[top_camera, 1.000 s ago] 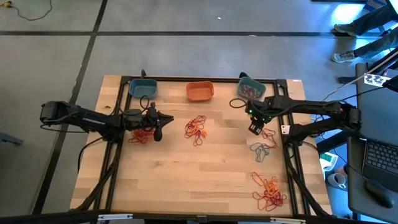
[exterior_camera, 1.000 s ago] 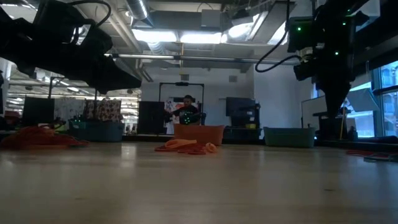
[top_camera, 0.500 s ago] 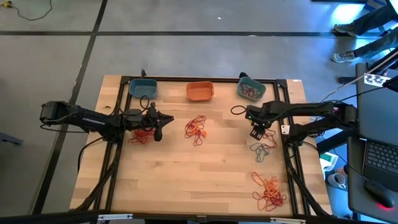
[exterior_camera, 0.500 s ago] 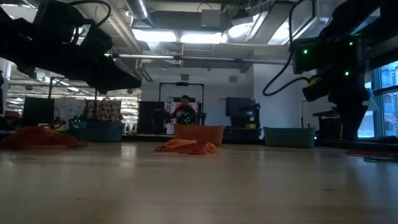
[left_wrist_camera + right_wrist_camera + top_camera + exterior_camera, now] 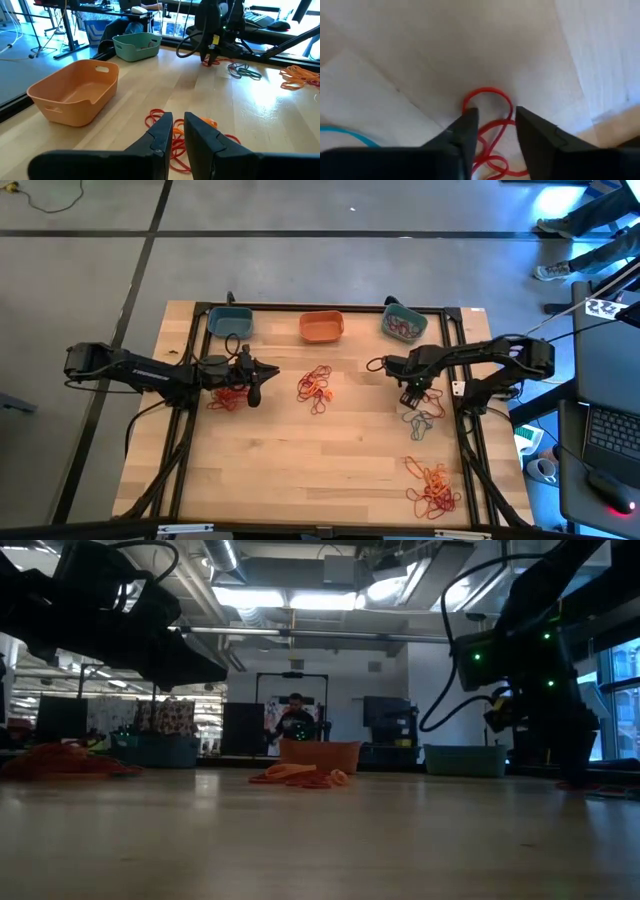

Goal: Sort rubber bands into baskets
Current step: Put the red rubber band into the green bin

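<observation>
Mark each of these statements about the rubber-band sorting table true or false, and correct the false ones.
1. The orange basket stands between the two teal baskets. True.
2. The right gripper has its jaws either side of a red rubber band lying on the table. True.
3. The orange basket already holds a heap of bands. False: the left wrist view shows it empty.
4. The left gripper is down over the teal bands. False: it is near the table's left side, with red and orange bands just ahead of it.
5. A pile of orange bands lies in the table's front right corner. True.
</observation>
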